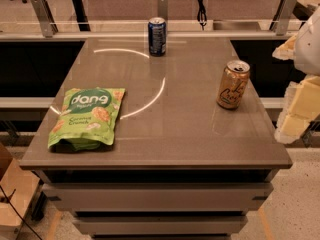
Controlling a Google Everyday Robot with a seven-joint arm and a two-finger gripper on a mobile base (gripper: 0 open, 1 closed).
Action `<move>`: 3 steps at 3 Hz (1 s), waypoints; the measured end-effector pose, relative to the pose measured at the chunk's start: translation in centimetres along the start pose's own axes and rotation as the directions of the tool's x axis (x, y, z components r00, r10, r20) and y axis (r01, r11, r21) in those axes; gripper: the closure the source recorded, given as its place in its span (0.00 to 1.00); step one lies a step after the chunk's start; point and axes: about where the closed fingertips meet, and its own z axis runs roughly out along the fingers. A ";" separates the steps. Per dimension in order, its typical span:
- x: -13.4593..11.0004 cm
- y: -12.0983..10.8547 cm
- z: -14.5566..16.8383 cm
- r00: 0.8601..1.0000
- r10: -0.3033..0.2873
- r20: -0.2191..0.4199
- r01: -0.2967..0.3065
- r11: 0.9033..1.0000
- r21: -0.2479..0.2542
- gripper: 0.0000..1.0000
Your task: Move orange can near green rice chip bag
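The orange can [233,84] stands upright on the right side of the grey table [165,139], near its right edge. The green rice chip bag [87,116] lies flat on the table's front left, far from the can. My gripper [299,101] shows as pale, cream-coloured parts at the right edge of the view. It is beyond the table's right edge, to the right of the orange can and apart from it. It holds nothing that I can see.
A dark blue can [157,36] stands upright at the table's back edge, middle. A metal railing [100,34] runs behind the table. The floor continues on the table's left and right sides.
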 end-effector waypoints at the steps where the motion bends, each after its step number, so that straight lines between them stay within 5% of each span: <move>1: 0.0 0.0 0.0 1.000 0.000 0.000 0.000 1.000 0.000 0.00; 3: -0.4 -1.9 0.1 0.992 0.019 0.125 -0.021 1.000 0.012 0.00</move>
